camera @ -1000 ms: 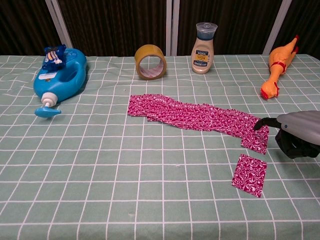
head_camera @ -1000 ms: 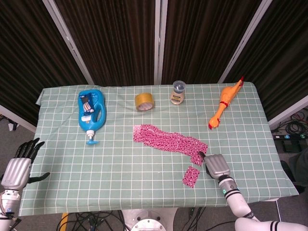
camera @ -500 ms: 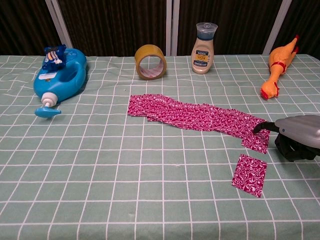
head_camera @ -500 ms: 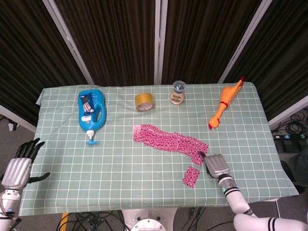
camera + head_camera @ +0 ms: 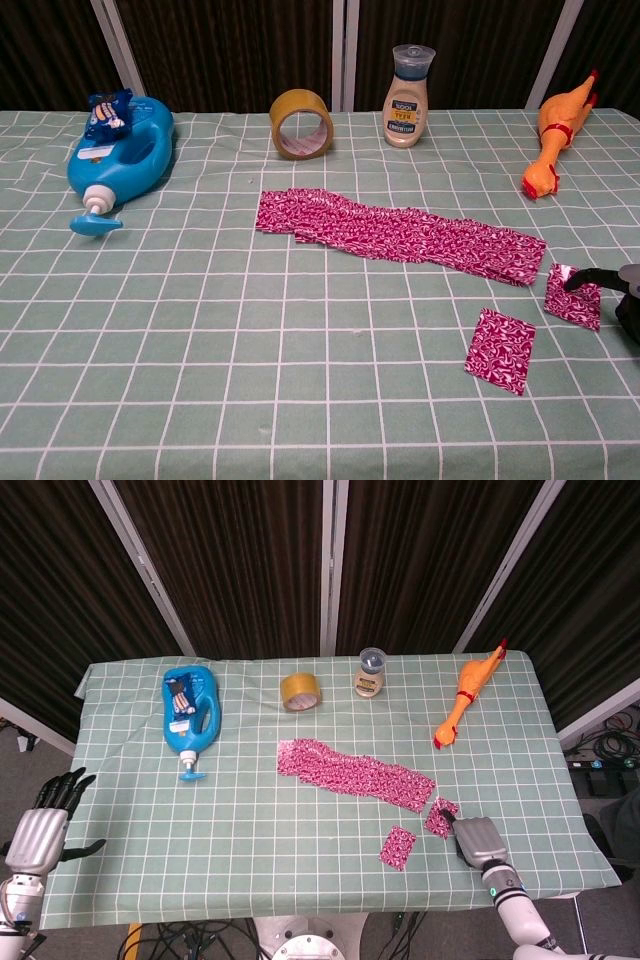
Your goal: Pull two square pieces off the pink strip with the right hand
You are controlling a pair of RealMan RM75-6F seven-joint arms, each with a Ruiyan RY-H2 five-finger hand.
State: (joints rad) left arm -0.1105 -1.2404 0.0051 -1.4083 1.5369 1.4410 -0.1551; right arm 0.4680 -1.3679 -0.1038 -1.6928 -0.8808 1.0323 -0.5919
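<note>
The pink patterned strip (image 5: 355,773) (image 5: 400,232) lies flat across the middle of the green checked table. One loose pink square (image 5: 397,847) (image 5: 500,350) lies near the front, below the strip's right end. A second pink square (image 5: 440,816) (image 5: 573,298) sits apart from the strip's right end, one corner slightly lifted. My right hand (image 5: 478,838) (image 5: 628,295) is at its right side and presses on its top with a dark fingertip, the other fingers curled in. My left hand (image 5: 40,828) hangs off the table's front left, fingers spread and holding nothing.
A blue detergent bottle (image 5: 190,715) lies at the back left. A tape roll (image 5: 300,691) and a small upright bottle (image 5: 371,672) stand at the back centre. A rubber chicken (image 5: 467,692) lies at the back right. The table's front edge is close to my right hand.
My right hand has moved right and toward the front, pulling the end square off the strip; that square now lies separate. The left hand has barely moved.
</note>
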